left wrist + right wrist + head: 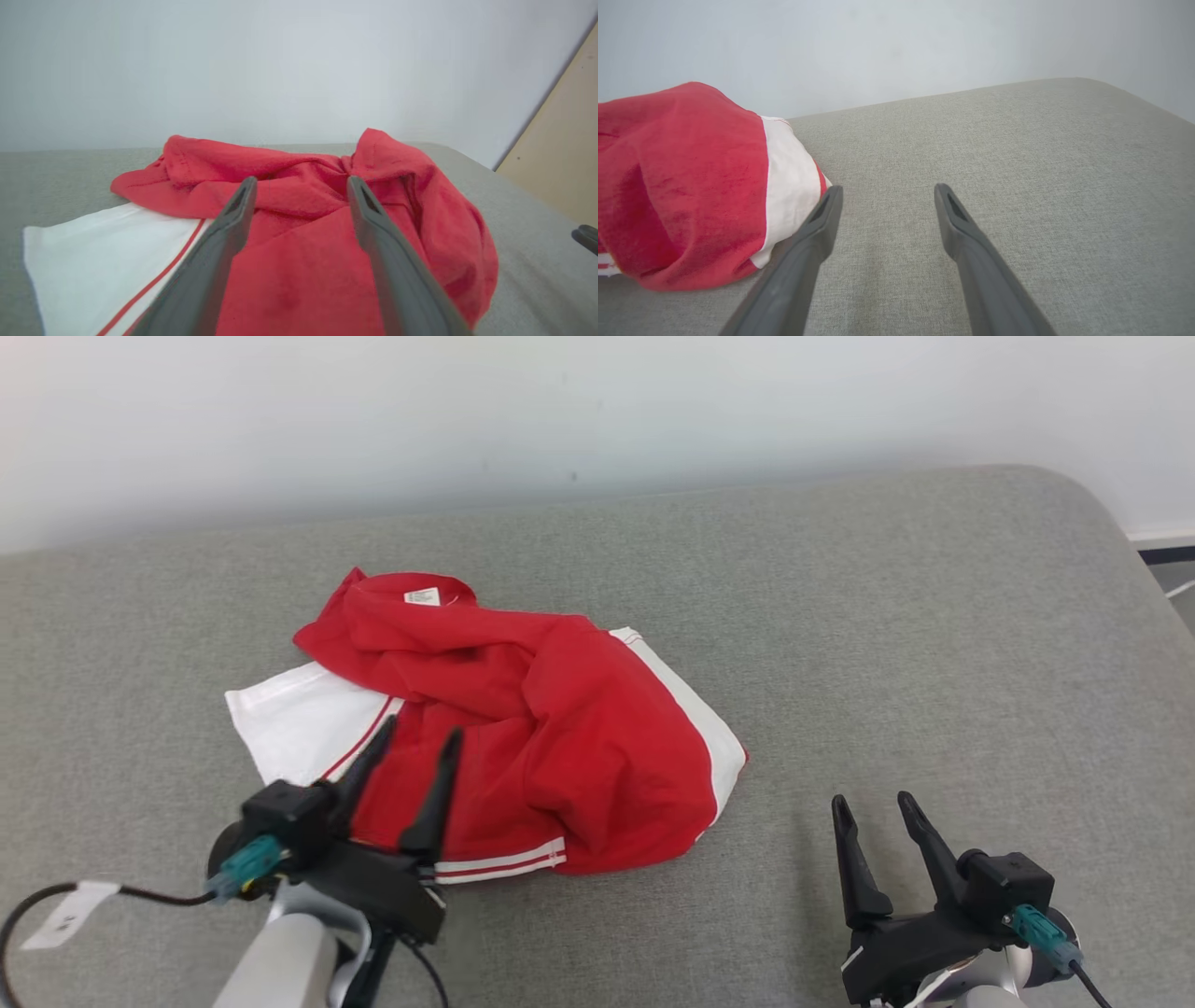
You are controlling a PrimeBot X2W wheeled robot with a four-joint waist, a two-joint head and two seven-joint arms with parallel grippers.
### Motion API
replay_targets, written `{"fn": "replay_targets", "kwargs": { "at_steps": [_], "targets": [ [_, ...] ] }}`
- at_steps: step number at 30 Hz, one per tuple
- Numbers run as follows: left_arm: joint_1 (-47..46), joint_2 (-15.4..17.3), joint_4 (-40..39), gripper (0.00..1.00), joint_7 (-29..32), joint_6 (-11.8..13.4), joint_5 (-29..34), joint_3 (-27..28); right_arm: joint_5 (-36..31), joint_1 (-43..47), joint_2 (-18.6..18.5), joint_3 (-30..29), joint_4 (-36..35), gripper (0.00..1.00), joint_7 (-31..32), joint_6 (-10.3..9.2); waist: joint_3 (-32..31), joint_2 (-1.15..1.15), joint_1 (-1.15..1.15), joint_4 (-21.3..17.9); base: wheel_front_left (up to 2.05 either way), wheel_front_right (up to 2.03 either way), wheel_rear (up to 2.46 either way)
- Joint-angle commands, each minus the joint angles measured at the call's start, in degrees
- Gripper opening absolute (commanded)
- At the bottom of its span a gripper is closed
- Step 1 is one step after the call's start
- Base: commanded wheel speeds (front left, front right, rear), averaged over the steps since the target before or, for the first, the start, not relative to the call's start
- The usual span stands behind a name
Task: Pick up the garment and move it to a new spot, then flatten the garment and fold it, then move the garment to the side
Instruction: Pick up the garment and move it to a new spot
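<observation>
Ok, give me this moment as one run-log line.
left gripper: open, over garment | right gripper: open, over grey surface | garment: crumpled, unfolded, not held

Head view above, both wrist views low, sharing garment [579,737]

Red-and-white garment [523,747] — crumpled heap on grey cushion [934,644].

The left end effector [302,182] holds its two dark fingers [224,242] spread wide over the crumpled red garment [299,280]. The garment's white panel [93,261], edged with red stripes, lies flat at the left on the grey fabric surface [56,172]. A pale wall [280,70] stands behind.
</observation>
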Motion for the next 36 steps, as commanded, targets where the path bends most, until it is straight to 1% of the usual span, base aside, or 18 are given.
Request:
{"fn": "replay_targets", "kwargs": {
  "at_steps": [1,4,8,10,14,18,23,24,25,26,29,32,36],
  "targets": [
    [1.2,0.0,0.1,1.0,-0.2,0.5,1.3,2.1,0.1,0.3,-0.2,0.2,-0.2,1.0,0.0,-0.06,0.0,0.0,0.01,0.6,0.0,0.0,0.0],
    [1.6,-0.2,2.2,1.0,-0.2,0.6,2.8,6.2,0.2,0.1,-0.6,0.4,-0.4,1.0,0.0,-0.06,0.4,0.0,0.01,1.0,0.0,0.0,0.0],
    [0.5,-0.3,5.5,1.0,-0.2,0.3,4.6,9.4,0.5,-0.6,-0.9,0.8,-0.6,1.0,0.0,-0.06,1.6,0.0,0.01,0.9,0.0,0.0,0.0],
    [0.0,-0.3,6.4,1.0,-0.2,0.0,5.0,9.4,0.6,-0.9,-0.9,0.9,-0.6,1.0,0.0,-0.06,2.0,0.0,0.01,0.8,0.0,0.0,0.0],
    [-2.0,1.1,10.8,1.0,-0.2,-0.4,6.1,9.7,0.7,-1.7,-0.9,1.1,-0.8,1.0,0.0,-0.06,3.8,0.0,0.01,0.0,0.0,0.0,0.0],
    [-4.2,1.1,16.2,1.0,-0.2,-0.3,6.7,10.4,0.8,-2.5,-0.8,0.9,-0.8,1.0,0.0,-0.06,5.4,0.0,0.01,-1.0,0.0,0.0,0.0],
    [-6.5,0.7,21.7,1.0,-0.1,-0.5,7.2,9.6,0.7,-2.7,-0.5,0.3,-1.1,1.0,0.0,-0.06,6.9,0.0,0.01,-1.6,0.0,0.0,0.0],
    [-6.7,0.7,22.6,0.95,-0.1,-0.5,7.4,9.3,0.6,-2.7,-0.4,0.2,-1.1,1.0,0.0,-0.06,7.1,0.0,0.01,-1.5,0.0,0.0,0.0],
    [-7.1,0.6,22.9,0.26,0.0,-0.5,7.5,9.1,0.6,-2.7,-0.3,0.1,-1.0,1.0,0.0,-0.06,7.3,0.0,0.01,-1.4,0.0,0.0,0.0],
    [-7.3,0.4,23.3,0.0,0.0,-0.5,7.4,8.9,0.5,-2.7,-0.2,-0.1,-1.0,1.0,0.0,-0.06,7.4,0.0,0.01,-1.2,0.0,0.0,0.0],
    [-7.6,0.1,23.8,0.0,0.0,-0.6,7.4,7.7,0.5,-2.6,0.1,-0.5,-0.7,1.0,0.0,-0.06,7.1,0.0,0.01,-0.3,0.0,0.0,0.0],
    [-7.7,0.5,23.4,0.0,0.0,-0.5,6.8,6.8,0.5,-2.5,0.5,-0.6,-0.6,1.0,0.0,-0.06,6.3,0.0,0.01,0.9,0.0,0.0,0.0],
    [-7.9,1.6,20.1,0.0,-0.2,-0.5,5.9,7.1,0.7,-2.0,0.8,-0.8,-0.6,1.0,0.0,-0.06,5.0,0.0,0.01,2.6,0.0,0.0,0.0]
  ]
}}
